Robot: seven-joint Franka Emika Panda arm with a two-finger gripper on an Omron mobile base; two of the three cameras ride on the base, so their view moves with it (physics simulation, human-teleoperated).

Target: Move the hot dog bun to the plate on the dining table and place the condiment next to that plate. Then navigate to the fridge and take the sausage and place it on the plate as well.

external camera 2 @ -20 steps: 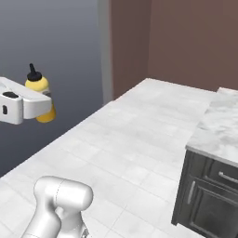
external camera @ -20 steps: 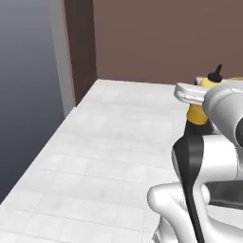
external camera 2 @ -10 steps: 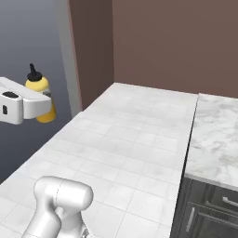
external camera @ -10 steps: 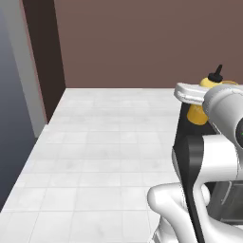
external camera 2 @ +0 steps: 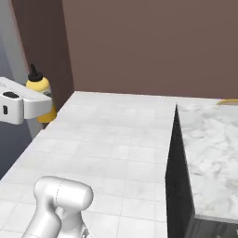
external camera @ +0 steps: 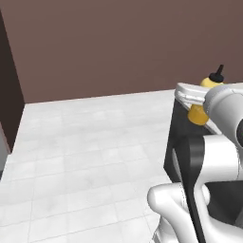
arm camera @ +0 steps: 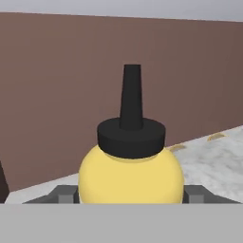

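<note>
The condiment (arm camera: 130, 175) is a yellow squeeze bottle with a black cone cap. It stands upright between my gripper's (arm camera: 130, 198) fingers (arm camera: 66, 194), which press on its two sides. In the left base view the condiment (external camera: 209, 82) is held in the air at the right, above the counter's end, with the gripper (external camera: 199, 98) shut across its middle. In the right base view the condiment (external camera 2: 39, 85) hangs at the far left, above the tiled floor, and the gripper (external camera 2: 38, 101) is clamped around it.
A marble-topped counter (external camera 2: 209, 153) with a dark end panel (external camera: 178, 137) stands to the right. A thin yellow shape (external camera 2: 228, 101) lies at its far edge. A brown wall (external camera: 118, 47) closes off the white tiled floor (external camera: 85, 166). A dark tall panel (external camera 2: 42, 46) stands at the left.
The whole picture has shifted in both base views: the base has turned, bringing more of the brown wall and marble counter into view. The bottle stays in the gripper as before.
</note>
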